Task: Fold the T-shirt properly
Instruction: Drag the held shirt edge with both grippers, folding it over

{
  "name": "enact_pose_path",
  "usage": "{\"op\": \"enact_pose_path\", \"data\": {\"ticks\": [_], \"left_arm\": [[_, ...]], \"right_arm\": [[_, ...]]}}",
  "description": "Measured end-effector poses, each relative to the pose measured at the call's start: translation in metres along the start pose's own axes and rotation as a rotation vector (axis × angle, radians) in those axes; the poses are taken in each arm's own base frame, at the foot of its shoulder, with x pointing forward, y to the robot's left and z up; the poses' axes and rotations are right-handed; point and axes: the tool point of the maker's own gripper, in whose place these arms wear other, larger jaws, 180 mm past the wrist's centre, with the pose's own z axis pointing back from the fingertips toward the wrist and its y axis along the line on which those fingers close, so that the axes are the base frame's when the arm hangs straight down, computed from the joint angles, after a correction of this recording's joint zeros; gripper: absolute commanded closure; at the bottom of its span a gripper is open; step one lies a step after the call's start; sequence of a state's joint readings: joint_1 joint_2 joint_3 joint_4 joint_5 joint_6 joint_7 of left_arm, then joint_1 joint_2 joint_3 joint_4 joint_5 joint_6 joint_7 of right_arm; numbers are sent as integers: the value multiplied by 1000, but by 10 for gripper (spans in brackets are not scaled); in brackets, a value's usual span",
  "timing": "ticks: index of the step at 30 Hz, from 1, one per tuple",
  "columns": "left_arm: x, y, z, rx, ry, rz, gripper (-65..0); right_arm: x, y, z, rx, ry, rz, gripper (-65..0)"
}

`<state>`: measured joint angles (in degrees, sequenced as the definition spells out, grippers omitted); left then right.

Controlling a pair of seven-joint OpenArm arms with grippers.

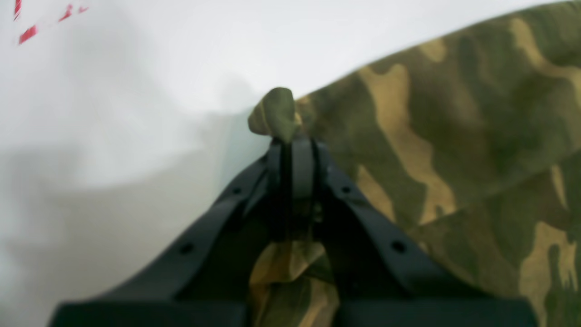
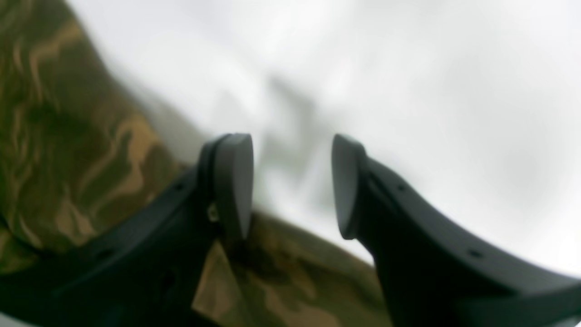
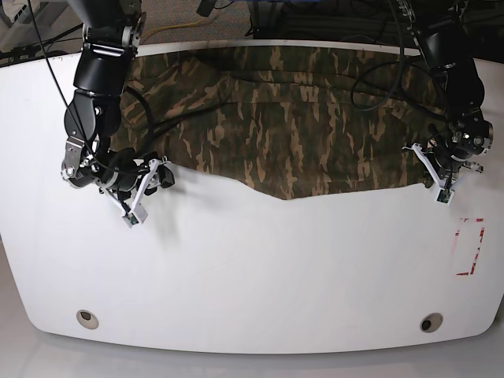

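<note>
White table fills the base view. At 3 o'clock, the left gripper is clamped on a corner of the T-shirt; at 9 o'clock, the right gripper is parted, empty, beside the hem. The shirt is spread toward 12. A second corner grasp seems needed before folding. Red tape lies at 4; cables cross the cloth.

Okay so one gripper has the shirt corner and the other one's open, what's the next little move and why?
Probably close the right gripper on the T-shirt edge beside it. The left gripper is already shut on its corner, while the right one's jaws stand open with the shirt's edge and the white table showing between them, so the shirt is held on one side only.
</note>
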<state>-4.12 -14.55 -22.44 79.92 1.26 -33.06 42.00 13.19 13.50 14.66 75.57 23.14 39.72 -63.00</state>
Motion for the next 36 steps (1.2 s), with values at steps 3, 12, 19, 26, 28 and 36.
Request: {"op": "enact_pose_path", "data": {"ticks": [3, 12, 19, 26, 28, 36], "left_arm": [[0, 1, 0, 3, 2, -2, 0], [0, 1, 0, 1, 0, -3, 0], [0, 0, 0, 0, 1, -3, 0], [0, 0, 0, 0, 1, -4, 0], [0, 0, 0, 0, 2, -5, 0], [0, 0, 0, 0, 2, -5, 0]], "right_arm": [[-21, 1, -3, 5, 36, -13, -271], [-42, 24, 22, -31, 57, 90, -274], [-41, 38, 29, -33, 42, 115, -274], [-46, 41, 23, -20, 27, 99, -273], [-50, 41, 16, 2, 35, 70, -273], [-33, 31, 15, -15, 15, 71, -274]]}}
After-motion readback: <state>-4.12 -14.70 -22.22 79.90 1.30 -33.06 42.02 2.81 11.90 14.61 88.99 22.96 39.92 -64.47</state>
